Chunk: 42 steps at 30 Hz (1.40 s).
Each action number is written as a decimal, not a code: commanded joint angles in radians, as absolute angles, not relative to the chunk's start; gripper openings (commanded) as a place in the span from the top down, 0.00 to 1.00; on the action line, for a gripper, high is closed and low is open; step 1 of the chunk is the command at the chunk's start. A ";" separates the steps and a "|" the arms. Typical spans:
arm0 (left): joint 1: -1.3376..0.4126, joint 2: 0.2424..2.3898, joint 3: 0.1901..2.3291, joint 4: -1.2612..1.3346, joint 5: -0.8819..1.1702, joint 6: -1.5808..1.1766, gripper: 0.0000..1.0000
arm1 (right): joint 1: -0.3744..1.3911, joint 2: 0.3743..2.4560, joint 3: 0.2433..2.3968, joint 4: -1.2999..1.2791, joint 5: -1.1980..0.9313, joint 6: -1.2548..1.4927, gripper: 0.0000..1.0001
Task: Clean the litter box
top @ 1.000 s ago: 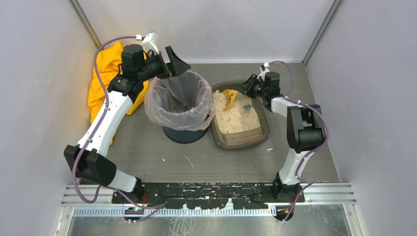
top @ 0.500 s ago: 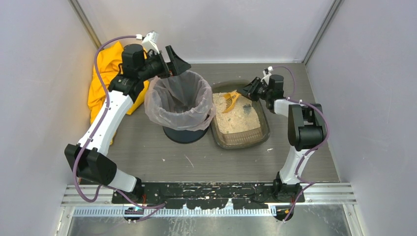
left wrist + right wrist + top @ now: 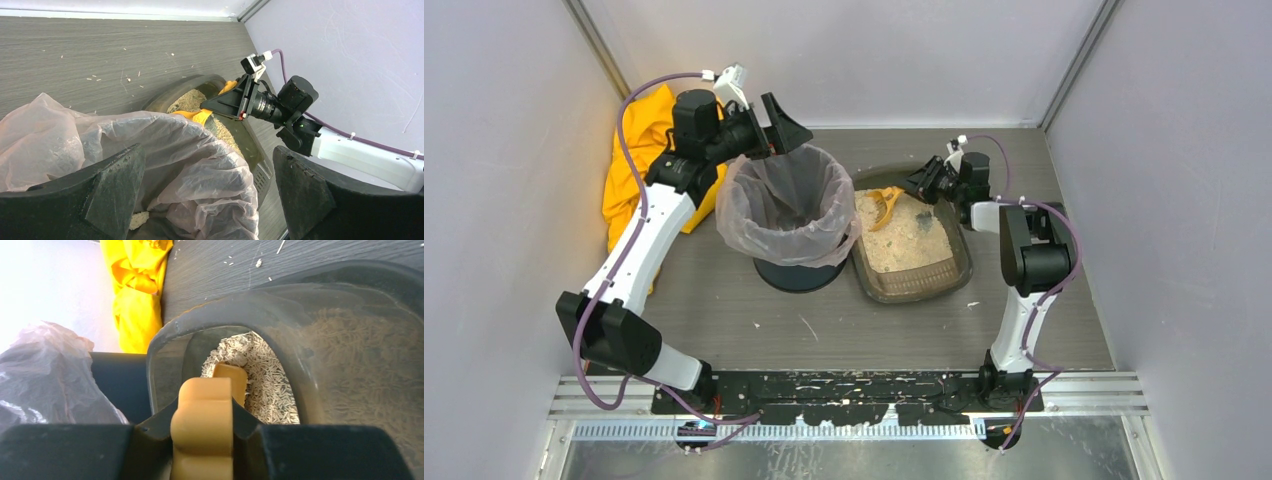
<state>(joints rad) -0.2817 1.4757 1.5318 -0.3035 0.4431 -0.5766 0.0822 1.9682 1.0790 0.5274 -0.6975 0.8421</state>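
A round bin (image 3: 799, 272) stands upright on the grey counter (image 3: 824, 325), near its middle. A clear bag (image 3: 736, 220) lines the bin, and its edge is folded out over the rim in loose wrinkles. A few beige grains lie at the bottom of the bag. Left of the bin, against the left wall, a yellow cloth (image 3: 636, 150) lies crumpled on the counter. Just right of the bin there is an orange scoop (image 3: 885, 205), tilted, with its handle pointing to the right. Small pale crumbs (image 3: 809, 327) are scattered on the counter in front of the bin and also behind it.
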 commanded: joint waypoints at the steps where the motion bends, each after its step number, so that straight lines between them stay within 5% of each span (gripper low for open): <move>1: -0.285 1.478 1.557 -0.244 0.460 -0.584 0.03 | 0.094 1.972 1.068 0.694 -0.816 0.994 0.99; 42: -0.285 1.496 1.558 -0.209 0.480 -0.600 0.03 | -0.201 1.735 0.934 0.635 -0.880 0.928 0.99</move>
<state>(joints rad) -0.2817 1.5002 1.5322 -0.2794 0.4580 -0.5957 -0.1417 1.7866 0.9585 0.5102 -0.8139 0.8928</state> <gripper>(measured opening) 0.972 0.258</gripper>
